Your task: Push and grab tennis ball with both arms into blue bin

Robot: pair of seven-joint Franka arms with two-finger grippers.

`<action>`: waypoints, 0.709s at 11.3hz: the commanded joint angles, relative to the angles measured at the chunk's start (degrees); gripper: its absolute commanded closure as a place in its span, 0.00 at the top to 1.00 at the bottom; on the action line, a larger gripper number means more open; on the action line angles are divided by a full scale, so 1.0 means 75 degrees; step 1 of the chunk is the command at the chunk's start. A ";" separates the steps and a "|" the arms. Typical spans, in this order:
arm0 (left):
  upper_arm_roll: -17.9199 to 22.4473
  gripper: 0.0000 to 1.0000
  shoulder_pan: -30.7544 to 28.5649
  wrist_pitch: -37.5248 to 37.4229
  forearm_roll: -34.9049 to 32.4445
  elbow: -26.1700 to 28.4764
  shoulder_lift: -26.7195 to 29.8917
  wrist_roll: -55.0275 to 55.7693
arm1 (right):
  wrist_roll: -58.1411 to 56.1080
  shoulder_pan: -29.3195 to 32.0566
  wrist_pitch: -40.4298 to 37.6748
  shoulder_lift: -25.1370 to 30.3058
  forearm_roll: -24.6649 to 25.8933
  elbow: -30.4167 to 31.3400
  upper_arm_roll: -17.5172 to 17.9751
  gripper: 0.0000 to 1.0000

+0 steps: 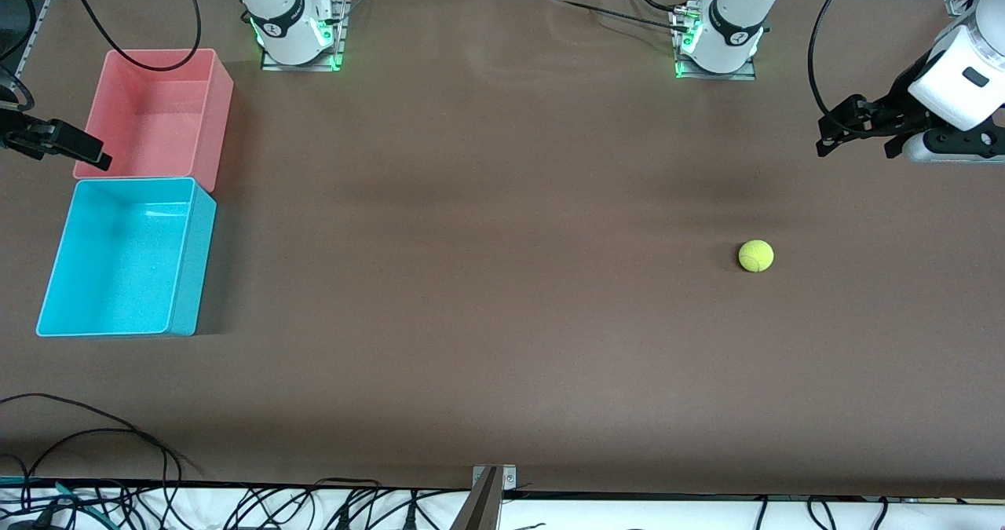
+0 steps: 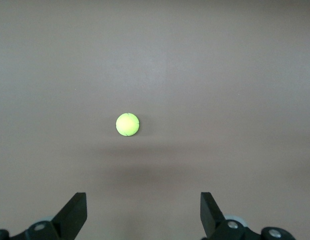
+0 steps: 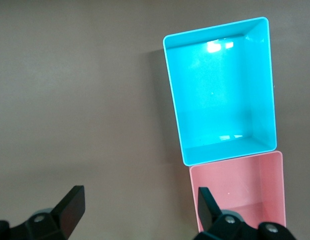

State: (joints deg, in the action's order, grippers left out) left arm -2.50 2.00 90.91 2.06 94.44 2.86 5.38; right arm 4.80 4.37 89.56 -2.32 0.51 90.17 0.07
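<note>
Brown matting covers the whole table (image 1: 487, 294), smooth and plain, and along its edge nearest the front camera we see a tangle of black cables (image 1: 94, 467) against a white floor. At the right arm's end of the table we find the right gripper (image 1: 59, 144), hanging over the table just beside the pink bin (image 1: 224, 114); its fingers (image 3: 70, 207) stand wide apart with nothing between them. The pink bin and the blue bin (image 1: 196, 255) sit touching end to end, the blue bin nearer the front camera. Both bins hold nothing that we can see. Two arm bases (image 1: 294, 31) stand along the table's edge farthest from the front camera, lit green at the foot.

Toward the left arm's end we see the tennis ball (image 1: 756, 255) lying alone on the matting, well apart from both bins. Above the table at that end hangs the left gripper (image 1: 860, 133), its fingers (image 2: 75, 212) also spread wide and holding nothing. From the left wrist view the tennis ball lies on the table ahead of the open fingers, roughly centred between them but apart from both.
</note>
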 commanded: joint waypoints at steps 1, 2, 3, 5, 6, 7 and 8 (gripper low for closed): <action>-0.0077 1.00 -0.0079 -0.0087 -0.0216 -0.0134 -0.0018 0.0068 | 0.0087 0.0015 0.0000 0.0063 0.0026 0.0035 0.0037 1.00; -0.0031 1.00 -0.0103 -0.0087 -0.0216 -0.0146 -0.0018 0.0056 | 0.0075 0.0015 0.0000 0.0052 0.0026 0.0035 0.0037 1.00; -0.0019 1.00 -0.0103 -0.0087 -0.0227 -0.0146 -0.0041 0.0067 | 0.0052 0.0015 0.0000 0.0052 0.0038 0.0035 0.0037 1.00; -0.0018 1.00 -0.0173 -0.0098 -0.0228 -0.0135 -0.0077 0.0068 | 0.0063 0.0027 0.0000 0.0052 0.0038 0.0035 0.0037 1.00; -0.0007 1.00 -0.0197 -0.0098 -0.0228 -0.0135 -0.0088 0.0068 | 0.0075 0.0003 0.0000 0.0052 0.0050 0.0035 0.0037 1.00; 0.0005 1.00 -0.0220 -0.0098 -0.0228 -0.0135 -0.0100 0.0056 | 0.0087 0.0003 0.0000 0.0052 0.0050 0.0035 0.0037 1.00; 0.0005 1.00 -0.0290 -0.0098 -0.0228 -0.0135 -0.0100 0.0056 | 0.0087 -0.0008 0.0000 0.0052 0.0096 0.0035 0.0049 1.00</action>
State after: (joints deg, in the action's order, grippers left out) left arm -2.24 0.78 90.92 2.06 94.35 2.58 5.40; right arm 4.80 4.37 89.56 -2.32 0.51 90.17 0.08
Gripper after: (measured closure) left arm 0.000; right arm 0.000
